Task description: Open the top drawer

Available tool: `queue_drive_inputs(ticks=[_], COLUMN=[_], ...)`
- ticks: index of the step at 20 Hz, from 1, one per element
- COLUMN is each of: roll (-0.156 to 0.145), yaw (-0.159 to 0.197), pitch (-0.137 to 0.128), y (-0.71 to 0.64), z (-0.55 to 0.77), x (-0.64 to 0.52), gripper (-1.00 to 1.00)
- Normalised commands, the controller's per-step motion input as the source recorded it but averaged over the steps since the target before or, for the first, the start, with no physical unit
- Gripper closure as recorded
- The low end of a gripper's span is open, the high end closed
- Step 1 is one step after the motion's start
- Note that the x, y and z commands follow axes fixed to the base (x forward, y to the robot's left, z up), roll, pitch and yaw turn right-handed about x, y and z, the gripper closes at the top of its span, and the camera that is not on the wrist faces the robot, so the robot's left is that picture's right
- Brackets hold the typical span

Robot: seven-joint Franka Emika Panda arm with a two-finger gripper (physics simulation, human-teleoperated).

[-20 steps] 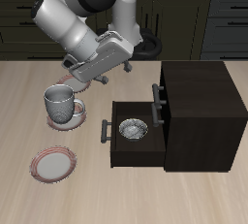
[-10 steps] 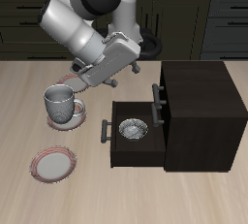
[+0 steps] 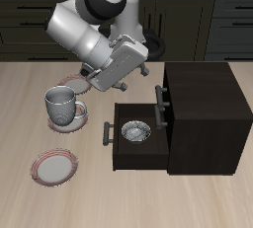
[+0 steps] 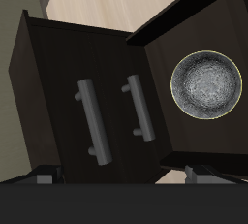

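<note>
**Arm closes in on the cabinet**

The gripper (image 3: 138, 77) has shifted toward the cabinet (image 3: 208, 114) since a second ago. Jaws spread, holding nothing. The top drawer (image 3: 162, 105) sits shut; the lower drawer (image 3: 138, 155) stands open, bowl (image 3: 134, 131) inside.

The light wooden table (image 3: 30, 114) carried a dark brown cabinet (image 3: 203, 114), which sat just beyond the gripper (image 3: 144, 67), on the side its fingers pointed to. Behind the gripper's body and nearer the table's front edge stood a grey mug (image 3: 61, 107) on a plate. A second pink-rimmed plate (image 3: 54, 167) lay nearer the front edge, well apart from the gripper. A third plate (image 3: 73, 82) showed partly under the arm.
</note>
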Motion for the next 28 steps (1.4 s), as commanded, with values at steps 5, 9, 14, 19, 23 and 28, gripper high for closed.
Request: queue_drive_inputs(ticks=[5,9,14,19,23,28], roll=[0.01,0.03,-0.005,0.009,-0.008,0.011], yaw=[-0.002,0.016,0.002,-0.001,-0.001,-0.014], pitch=[-0.029,-0.021,-0.013,-0.01,0.001,0.006], y=[-0.02,0.05,0.07,0.1,0.09,0.09], z=[0.11,0.12,0.07,0.02,-0.04,-0.08], x=[0.02,0.02,0.08,0.03,0.06,0.03], gripper=[-1.0,-1.0,-1.0,-1.0,-1.0,-1.0])
